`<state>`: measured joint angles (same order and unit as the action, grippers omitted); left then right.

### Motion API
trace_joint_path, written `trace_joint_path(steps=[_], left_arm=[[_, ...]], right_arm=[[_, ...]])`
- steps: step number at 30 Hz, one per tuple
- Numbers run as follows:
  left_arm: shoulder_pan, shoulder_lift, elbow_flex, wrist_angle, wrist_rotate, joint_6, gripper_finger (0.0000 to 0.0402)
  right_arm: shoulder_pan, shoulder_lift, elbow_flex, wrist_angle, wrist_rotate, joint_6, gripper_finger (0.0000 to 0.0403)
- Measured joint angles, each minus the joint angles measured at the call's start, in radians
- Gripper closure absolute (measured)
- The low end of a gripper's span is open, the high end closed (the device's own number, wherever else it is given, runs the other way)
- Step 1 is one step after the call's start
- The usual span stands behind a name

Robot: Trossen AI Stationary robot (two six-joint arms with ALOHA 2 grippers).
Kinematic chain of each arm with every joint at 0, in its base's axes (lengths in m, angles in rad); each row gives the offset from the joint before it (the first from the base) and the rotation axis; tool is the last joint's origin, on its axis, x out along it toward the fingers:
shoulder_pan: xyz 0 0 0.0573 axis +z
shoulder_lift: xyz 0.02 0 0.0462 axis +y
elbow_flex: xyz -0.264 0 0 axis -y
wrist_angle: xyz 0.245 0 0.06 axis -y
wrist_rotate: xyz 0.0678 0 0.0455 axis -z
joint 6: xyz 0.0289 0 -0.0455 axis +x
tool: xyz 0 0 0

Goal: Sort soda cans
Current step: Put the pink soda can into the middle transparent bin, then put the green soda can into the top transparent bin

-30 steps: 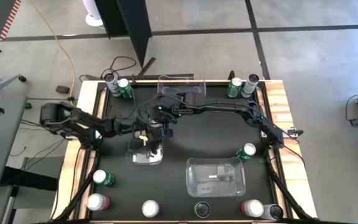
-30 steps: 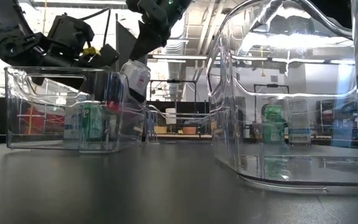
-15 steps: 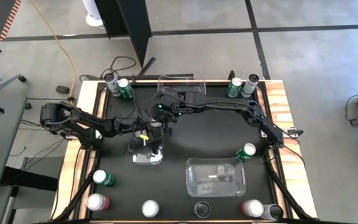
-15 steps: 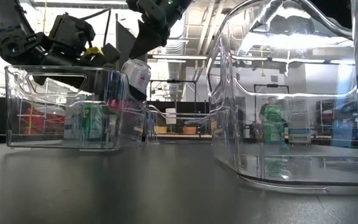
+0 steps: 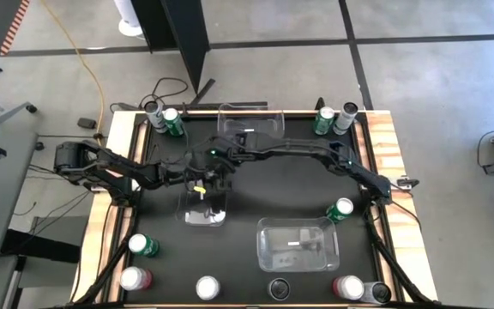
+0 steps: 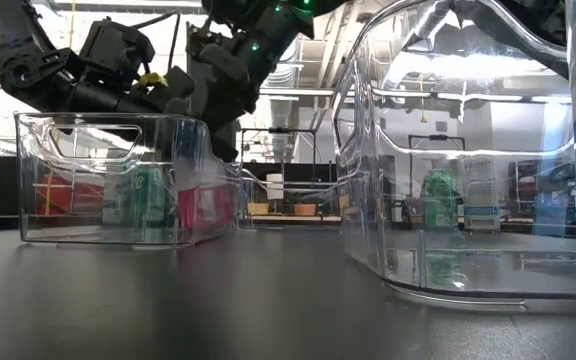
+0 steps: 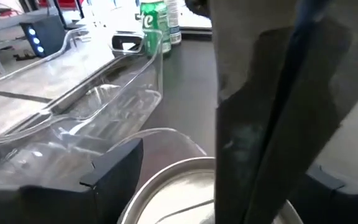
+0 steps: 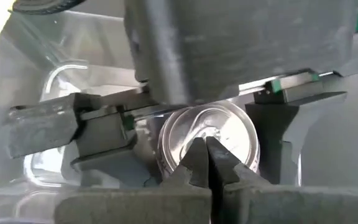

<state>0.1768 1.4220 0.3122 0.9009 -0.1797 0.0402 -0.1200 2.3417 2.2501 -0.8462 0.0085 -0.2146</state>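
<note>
The left gripper hung over the near-left clear bin, at that bin's far rim. Its fingers were spread; its wrist camera showed a silver can top directly below it. Beside it, almost touching, the right gripper reached across from the other side to the same bin. In the right wrist view a red-pink can with a silver top sat upright below that gripper's closed fingertips, between the left gripper's two fingers, which stood spread a little wider than the can; whether they pressed on it was not clear. From table height the can's red side showed inside the bin, low against the floor, under the right gripper.

Away from the jaws, a second clear bin stood near the front, right of centre, and a third lay at the far edge. Other cans stood along the table's corners and front edge, well apart from both grippers.
</note>
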Motion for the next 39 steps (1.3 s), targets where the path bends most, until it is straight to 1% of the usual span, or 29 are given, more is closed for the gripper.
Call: trace_joint_path(steps=[7,12,16,21,23,31,34,39], left_arm=[[0.0,0.002,-0.003,0.025,-0.007,0.023,0.0108],[0.0,0.0,-0.003,0.06,-0.016,0.039,0.0108],[0.002,-0.031,-0.003,0.059,-0.025,0.048,0.0108],[0.003,-0.073,-0.003,0.051,-0.035,0.071,0.0107],[0.003,-0.092,-0.003,0.027,-0.035,0.072,0.0107],[0.003,-0.179,-0.004,-0.047,-0.049,0.073,0.0107],[0.003,-0.211,-0.004,-0.08,-0.057,0.079,0.0107],[0.003,-0.26,-0.004,-0.138,-0.07,0.078,0.0107]], right_arm=[[0.0,-0.006,0.0,-0.017,0.009,0.0,0.0402],[-0.007,-0.024,-0.001,-0.074,0.021,0.029,0.0402],[-0.015,-0.032,-0.001,-0.108,0.028,0.031,0.0402],[-0.014,-0.032,-0.001,-0.089,0.033,0.019,0.0402],[-0.013,-0.031,0.011,-0.104,0.048,0.007,0.0402],[-0.013,-0.029,0.068,-0.122,0.051,-0.019,0.04],[-0.012,-0.029,0.087,-0.123,0.052,-0.025,0.0386],[-0.008,-0.03,0.104,-0.122,0.052,-0.055,0.034]])
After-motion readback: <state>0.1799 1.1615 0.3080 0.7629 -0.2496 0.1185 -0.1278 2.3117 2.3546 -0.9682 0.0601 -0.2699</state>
